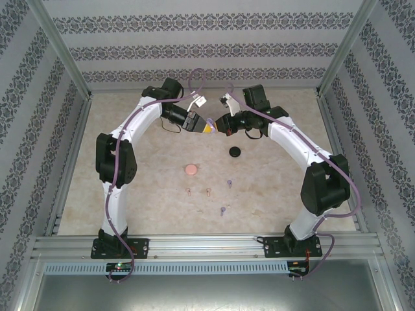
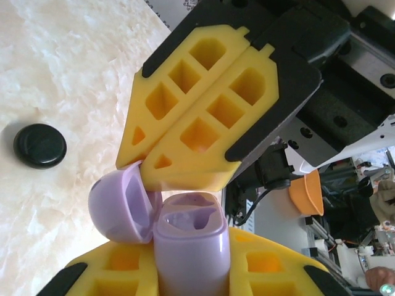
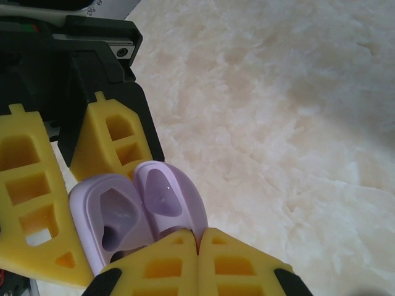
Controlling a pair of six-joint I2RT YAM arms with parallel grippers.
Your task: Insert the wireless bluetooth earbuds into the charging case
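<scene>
- Left gripper (image 1: 204,127) clamps open purple case (image 2: 188,246); right gripper (image 2: 148,164), closed and empty, touches its lid (image 2: 117,206).
- Earbuds (image 1: 229,183) lie on table (image 1: 130,188), near pink case (image 1: 191,170) and black case (image 1: 235,151).
- Earbuds too tiny for detail.

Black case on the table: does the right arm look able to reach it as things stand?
Probably yes: the black case lies alone on bare table close to the right hand, nothing between them. The hand is shut against the purple case and must open first.
</scene>
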